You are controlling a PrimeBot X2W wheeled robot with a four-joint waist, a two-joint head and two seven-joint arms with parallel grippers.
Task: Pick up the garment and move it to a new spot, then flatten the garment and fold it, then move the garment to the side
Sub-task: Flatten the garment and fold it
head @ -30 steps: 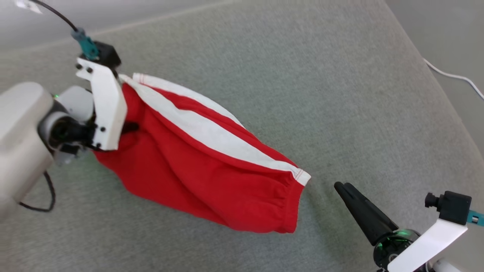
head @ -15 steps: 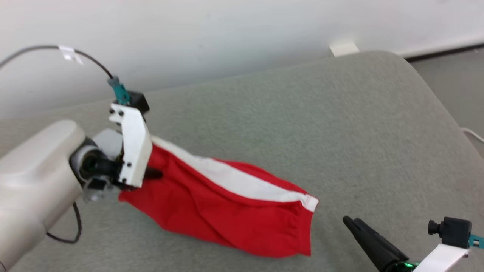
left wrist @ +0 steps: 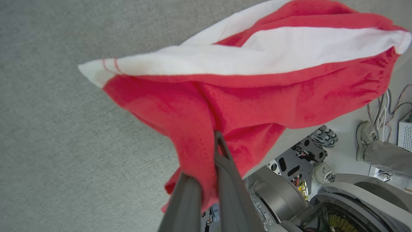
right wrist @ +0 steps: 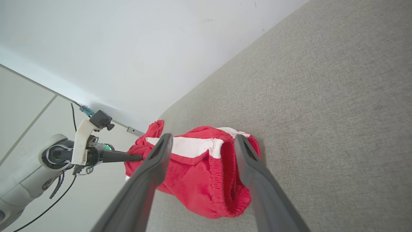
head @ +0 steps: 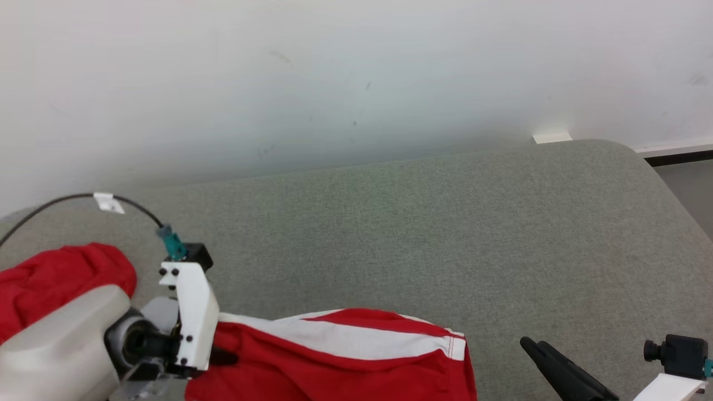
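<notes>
Upward tilting of the head camera is recorded since the earlier frames: the wall (head: 356,83) is now taken in and the work is pushed to the lower edge, at six o'clock. The left tool (left wrist: 216,141) is shown pressed together on a bunched red fold of the garment (head: 345,356). The gripped end is carried raised, white band uppermost. The elastic hem touches the surface. A one-point hold is judged to serve for carrying the cloth to a new spot. The right tool (right wrist: 203,138), at five o'clock in the head view, is held with fingers apart and nothing in it, presumably kept ready for flattening. Beneath is seen the grey fabric-covered counter (head: 501,223), with rounded corners, and a second red cloth (head: 55,278) is bunched toward nine o'clock.
</notes>
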